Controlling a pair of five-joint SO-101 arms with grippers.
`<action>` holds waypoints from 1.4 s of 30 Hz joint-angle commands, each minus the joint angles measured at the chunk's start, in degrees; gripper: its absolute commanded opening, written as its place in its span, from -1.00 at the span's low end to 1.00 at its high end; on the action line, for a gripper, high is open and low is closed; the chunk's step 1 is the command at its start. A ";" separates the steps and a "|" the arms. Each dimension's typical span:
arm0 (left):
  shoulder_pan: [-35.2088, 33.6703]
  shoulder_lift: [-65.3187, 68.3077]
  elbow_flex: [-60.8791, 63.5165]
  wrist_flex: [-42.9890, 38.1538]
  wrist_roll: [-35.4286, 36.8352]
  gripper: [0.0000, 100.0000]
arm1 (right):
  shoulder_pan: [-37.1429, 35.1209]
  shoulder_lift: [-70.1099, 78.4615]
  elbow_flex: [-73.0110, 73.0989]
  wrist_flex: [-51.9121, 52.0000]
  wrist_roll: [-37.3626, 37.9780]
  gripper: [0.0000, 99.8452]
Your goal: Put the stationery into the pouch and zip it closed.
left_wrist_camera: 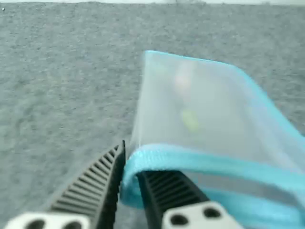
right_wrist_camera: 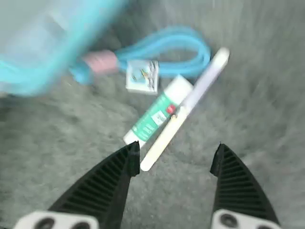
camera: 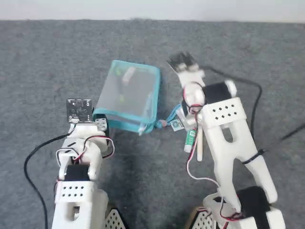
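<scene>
A translucent pouch [camera: 128, 93] with teal trim lies mid-table, faint stationery shapes showing through it. My left gripper [left_wrist_camera: 129, 167] is shut on the pouch's teal zipper edge [left_wrist_camera: 190, 160], at the corner nearest the left arm [camera: 101, 123]. A teal strap loop [right_wrist_camera: 167, 45] with a small tag [right_wrist_camera: 142, 76] trails from the pouch's other near corner. Beside it lie a green-and-white glue stick [right_wrist_camera: 156, 114] [camera: 190, 138] and a pale slim stick [right_wrist_camera: 183, 107] [camera: 200, 140]. My right gripper [right_wrist_camera: 177, 148] hangs open just above these two, touching neither.
The grey carpet-like surface [camera: 57, 57] spreads all around the pouch. The right arm [camera: 224, 114] bends over the loose items, with black cables [camera: 259, 95] running off to the right. Another cable [camera: 33, 157] loops left of the left arm.
</scene>
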 commanded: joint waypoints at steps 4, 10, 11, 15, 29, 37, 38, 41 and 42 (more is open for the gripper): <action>8.88 -0.35 -5.23 4.84 -6.07 -0.98 | 1.27 -3.12 20.48 -15.43 0.26 -0.51; 0.88 0.18 -5.41 3.43 -2.81 -0.98 | 1.36 -2.95 24.88 -20.44 -0.79 -0.51; 5.80 0.18 -4.88 4.75 -6.95 -0.98 | 1.36 -2.95 25.67 -21.49 -0.79 -0.51; 1.67 0.00 -7.16 5.71 -3.43 -0.98 | 1.71 -2.95 28.04 -22.55 -0.79 -0.51; -1.67 0.18 -6.90 5.27 -1.58 -0.98 | 1.71 -2.95 31.91 -25.80 -0.79 -0.61; 1.58 0.00 -5.41 5.27 -3.08 -0.98 | 1.89 -3.03 31.91 -25.45 -0.79 -0.99; 2.02 0.18 -5.32 5.19 -3.08 -0.98 | 1.89 -3.21 31.91 -25.45 -0.70 -0.99; 3.25 -0.18 -3.91 3.87 -3.16 -0.98 | 4.88 -3.82 30.15 -23.78 -0.18 -0.99; 3.78 0.18 -3.03 2.46 -3.16 -0.98 | 6.46 -4.09 28.48 -22.20 0.44 -0.99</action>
